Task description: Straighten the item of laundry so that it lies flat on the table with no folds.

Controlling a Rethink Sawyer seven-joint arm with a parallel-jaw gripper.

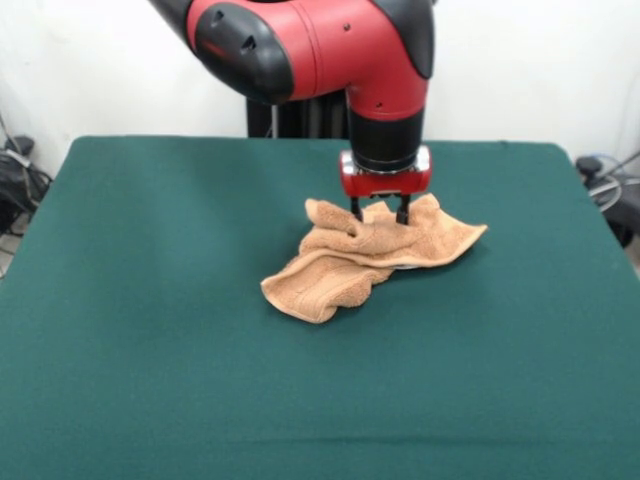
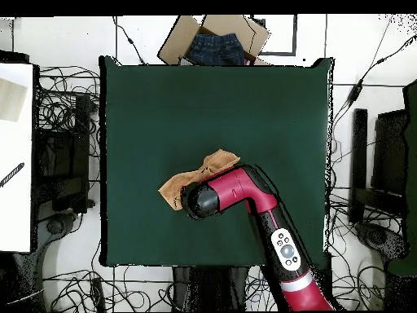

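The tan terry-cloth towel (image 1: 365,262) lies crumpled near the middle of the dark green table (image 1: 150,300), with folds and a rolled front edge. My gripper (image 1: 378,213) stands straight down over the towel's far part. Its two black fingers (image 1: 355,209) are spread apart, and their tips touch or sink into the cloth. In the overhead view the towel (image 2: 195,175) pokes out from under the red arm (image 2: 236,191), which hides the gripper there. A small white tag shows in the front view.
In the overhead view a cardboard box with blue jeans (image 2: 216,41) sits beyond the table's far edge. Cables and dark equipment (image 2: 61,155) surround the table (image 2: 269,106). The green top stretches wide on all sides of the towel.
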